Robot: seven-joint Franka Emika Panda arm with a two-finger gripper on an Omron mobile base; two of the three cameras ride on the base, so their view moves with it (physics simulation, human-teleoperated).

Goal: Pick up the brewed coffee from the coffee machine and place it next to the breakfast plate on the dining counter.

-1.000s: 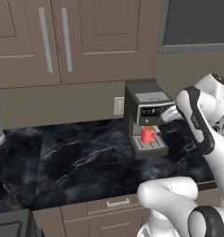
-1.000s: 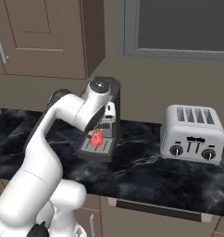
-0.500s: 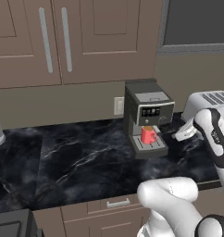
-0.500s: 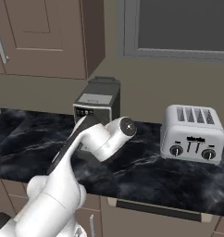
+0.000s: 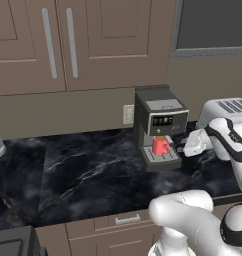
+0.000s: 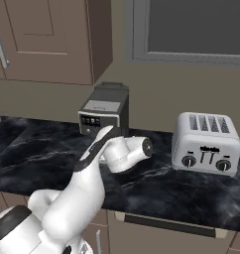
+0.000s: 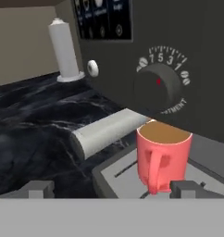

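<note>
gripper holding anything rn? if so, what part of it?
Nothing held. The gripper is open, its fingertips low on either side of the view, short of the red mug, which stands on the coffee machine's drip tray, handle toward the camera.

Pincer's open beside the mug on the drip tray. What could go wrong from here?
1. The red mug is full nearly to the rim; a bump or tilt could spill coffee.
2. Its handle faces the open pincer, so a finger may catch the handle and twist the mug.
3. The machine's steam wand and dial sit close by, so the fingers could hit them on approach.
</note>
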